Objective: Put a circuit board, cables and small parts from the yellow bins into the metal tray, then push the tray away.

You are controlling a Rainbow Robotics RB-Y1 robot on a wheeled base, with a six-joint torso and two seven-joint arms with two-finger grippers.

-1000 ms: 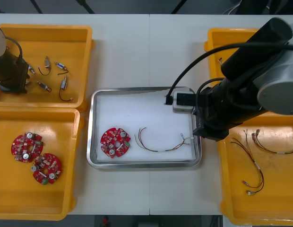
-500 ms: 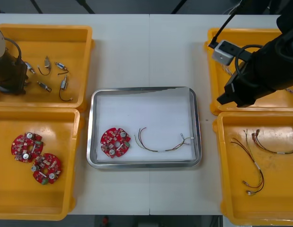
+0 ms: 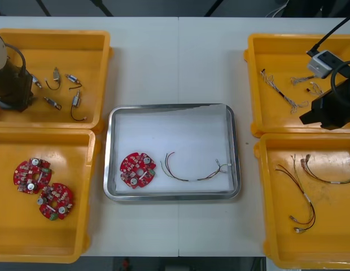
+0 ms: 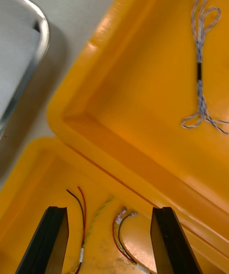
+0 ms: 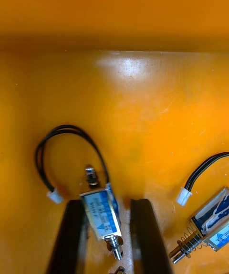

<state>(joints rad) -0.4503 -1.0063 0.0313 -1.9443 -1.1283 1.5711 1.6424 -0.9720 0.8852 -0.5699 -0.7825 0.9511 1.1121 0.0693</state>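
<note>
Our left tool point(image 5: 106, 203), in the far-left yellow bin point(image 3: 56, 34), is open around a small metal part point(image 5: 100, 214). Our right tool point(image 4: 107, 212) hangs spread apart above the right bins point(image 3: 264, 192). A circuit board point(image 3: 138, 169) and cable point(image 3: 186, 179) lie in the metal tray point(image 3: 175, 106).

light table point(image 3: 175, 62). four yellow bins sit on it: left far bin point(image 3: 62, 48), left near bin point(image 3: 73, 158), right far bin point(image 3: 276, 51), right near bin point(image 3: 276, 226), each pair edge to edge. tray point(image 3: 175, 127) lies between the pairs, closer to the left pair.
</note>
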